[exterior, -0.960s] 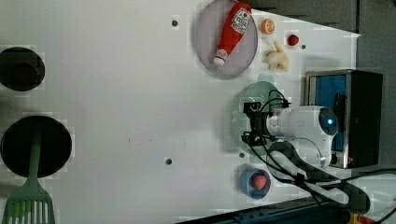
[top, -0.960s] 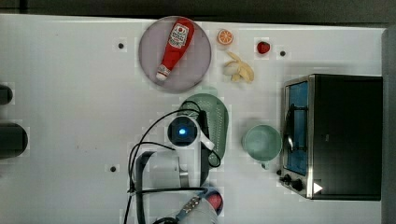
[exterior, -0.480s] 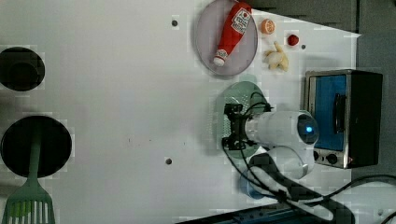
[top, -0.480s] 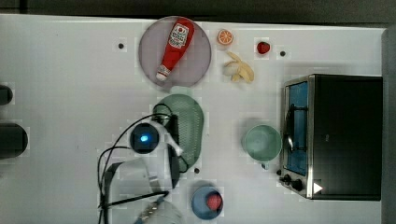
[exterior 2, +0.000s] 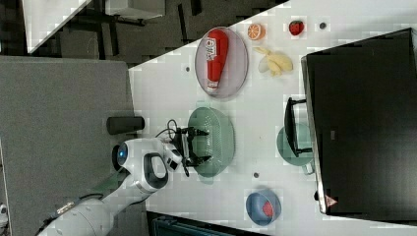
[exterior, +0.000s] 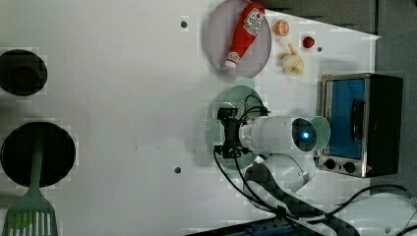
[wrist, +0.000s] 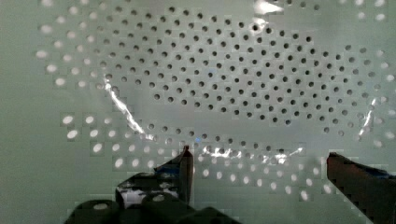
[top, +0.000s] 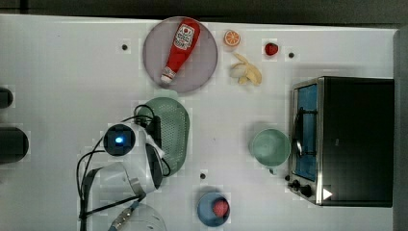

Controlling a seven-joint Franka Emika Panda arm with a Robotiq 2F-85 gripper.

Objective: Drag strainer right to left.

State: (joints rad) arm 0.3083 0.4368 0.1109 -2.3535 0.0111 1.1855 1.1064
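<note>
Strainer (top: 172,132) sits at the top view's centre-left, below the plate (top: 204,67). Tool (exterior 2: 200,145), fingers spread wide and holding nothing, reaches down into its basin. Dragging looks under way; next it needs steady pressure leftward across the table (top: 62,77).

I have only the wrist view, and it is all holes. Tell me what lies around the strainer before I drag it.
Observer: In the top view, a plate carrying a ketchup bottle sits close above the strainer. White table stretches to the top view's left.
Operator: Report the other side.
Observer: A round mint-green bowl stands apart on the top view's right, in front of a toaster oven.
Operator: Confirm the gripper's placement.
Observer: In the right view, the gripper reaches into the strainer over its long side, fingers spread.
</note>
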